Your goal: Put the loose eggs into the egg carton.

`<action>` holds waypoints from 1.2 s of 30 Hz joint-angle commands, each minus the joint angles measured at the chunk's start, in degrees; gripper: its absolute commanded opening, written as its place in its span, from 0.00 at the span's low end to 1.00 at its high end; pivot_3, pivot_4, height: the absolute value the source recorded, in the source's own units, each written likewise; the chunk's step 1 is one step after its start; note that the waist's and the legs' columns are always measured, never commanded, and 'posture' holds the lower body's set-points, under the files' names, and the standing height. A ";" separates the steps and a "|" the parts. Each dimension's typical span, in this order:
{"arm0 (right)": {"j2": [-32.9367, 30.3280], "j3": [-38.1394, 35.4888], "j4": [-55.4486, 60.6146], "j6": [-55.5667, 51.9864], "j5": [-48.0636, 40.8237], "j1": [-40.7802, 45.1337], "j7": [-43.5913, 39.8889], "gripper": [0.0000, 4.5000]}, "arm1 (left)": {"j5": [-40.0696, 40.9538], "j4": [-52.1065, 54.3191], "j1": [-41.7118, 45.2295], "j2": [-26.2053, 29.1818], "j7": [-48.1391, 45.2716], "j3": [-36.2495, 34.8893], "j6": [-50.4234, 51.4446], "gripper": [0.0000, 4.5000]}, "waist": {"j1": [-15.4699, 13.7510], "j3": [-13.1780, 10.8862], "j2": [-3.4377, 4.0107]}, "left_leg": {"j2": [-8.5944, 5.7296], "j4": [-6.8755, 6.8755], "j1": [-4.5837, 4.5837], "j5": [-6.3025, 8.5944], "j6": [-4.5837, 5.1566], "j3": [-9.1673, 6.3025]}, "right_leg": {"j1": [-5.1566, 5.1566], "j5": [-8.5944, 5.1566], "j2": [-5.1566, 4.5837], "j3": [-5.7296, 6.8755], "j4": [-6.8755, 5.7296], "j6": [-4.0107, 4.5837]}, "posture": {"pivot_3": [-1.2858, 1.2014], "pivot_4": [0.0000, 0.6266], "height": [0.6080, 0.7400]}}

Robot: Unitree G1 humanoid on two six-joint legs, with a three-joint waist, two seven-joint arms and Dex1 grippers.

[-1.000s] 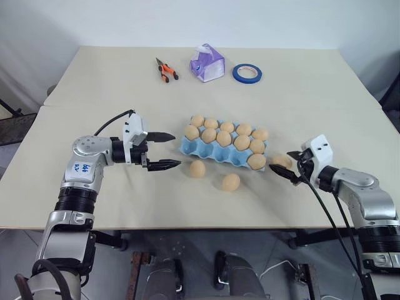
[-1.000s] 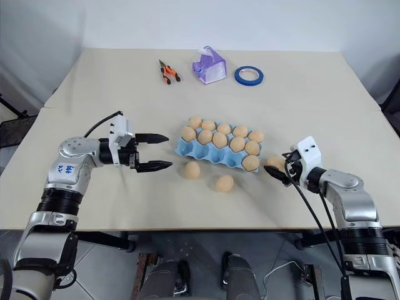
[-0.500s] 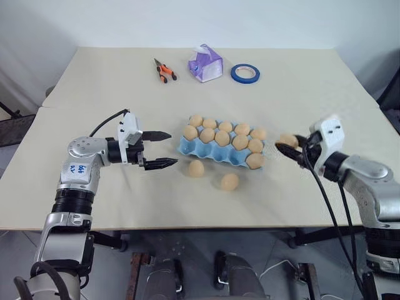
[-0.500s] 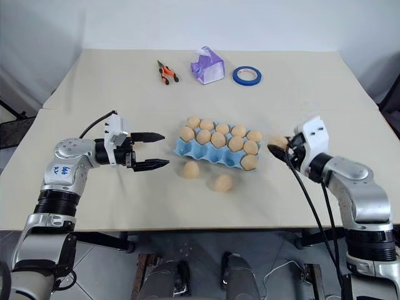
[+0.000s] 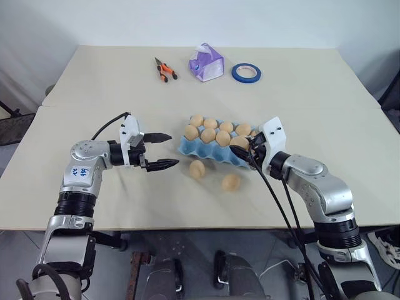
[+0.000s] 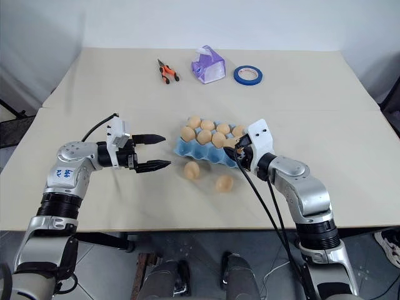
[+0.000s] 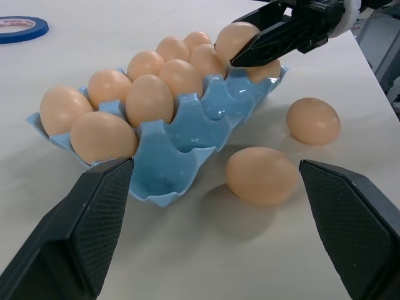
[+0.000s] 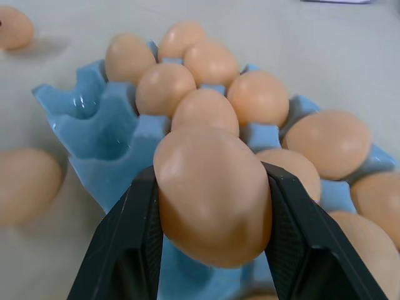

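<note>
Left eye view: the beige worktop [image 5: 94, 94] carries a light blue egg carton [image 5: 215, 153] at its middle, most of its cups filled with tan eggs. Two loose eggs lie on the worktop just near of the carton, one [image 5: 197, 169] to the left and one [image 5: 230, 182] a little nearer and to the right, apart from each other and from the carton. The left claw [image 5: 166, 150] hangs level to the left of the carton, its two black fingers spread wide apart with nothing between them. The right claw [image 5: 245, 150] sits over the near right part of the carton, clamped on an egg [image 5: 239, 143]. Along the far edge lie orange-handled pliers [image 5: 164, 69], a purple-and-white tissue pack [image 5: 207, 62] and a roll of blue tape [image 5: 246, 72], in that order from left to right.

Left wrist view: the left claw's fingers [image 7: 75, 234] stand far apart, framing the carton's open end cup and the two loose eggs on the worktop. Beyond them the right claw holds its egg above the carton's far end.

Right wrist view: the right claw's fingers [image 8: 134, 250] press on both sides of the held egg, which hangs just above the blue carton, over its rows of filled cups.
</note>
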State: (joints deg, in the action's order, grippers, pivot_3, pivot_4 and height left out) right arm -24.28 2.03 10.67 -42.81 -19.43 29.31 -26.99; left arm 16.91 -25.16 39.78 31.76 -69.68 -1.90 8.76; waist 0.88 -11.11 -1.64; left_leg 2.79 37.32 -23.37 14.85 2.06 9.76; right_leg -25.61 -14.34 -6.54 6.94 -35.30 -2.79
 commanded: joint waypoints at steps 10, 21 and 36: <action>-4.23 -2.96 8.38 -4.59 -2.81 -1.28 -2.74 1.00 | 1.94 1.58 0.38 0.01 0.83 -1.09 -0.32 1.00 | 0.87 0.00 0.00 | 0.01 -0.01 0.02 0.00 0.01 0.01 | 0.00 0.00 0.00 -0.02 -0.02 0.00 | 0.52 0.24 1.00; -18.44 -11.83 24.36 -8.48 -13.27 -18.71 -15.06 1.00 | 1.86 0.74 0.72 -0.07 0.33 -0.84 -0.44 1.00 | -0.33 0.00 -0.01 | 0.00 -0.10 -0.04 0.08 0.05 -0.07 | 0.02 -0.02 0.01 0.06 0.22 -0.02 | 0.52 0.24 1.00; -19.56 -13.32 26.79 -2.44 -14.72 -30.51 -16.55 1.00 | 3.85 -1.43 1.07 2.00 -3.63 -2.88 -1.21 1.00 | -0.71 -0.02 -0.03 | 0.02 -0.02 0.01 0.28 -0.18 -0.04 | 0.11 -0.02 0.06 0.05 0.34 -0.05 | 0.52 0.24 1.00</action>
State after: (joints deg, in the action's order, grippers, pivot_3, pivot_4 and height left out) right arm -45.36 -12.31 35.79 -46.67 -34.19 -3.37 -45.77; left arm 18.31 -27.51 39.96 32.80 -71.60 -2.60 8.65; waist 0.17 -11.12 -1.67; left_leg 2.84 37.31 -23.36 15.13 1.88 9.72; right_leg -25.49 -14.35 -6.47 6.99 -34.95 -2.84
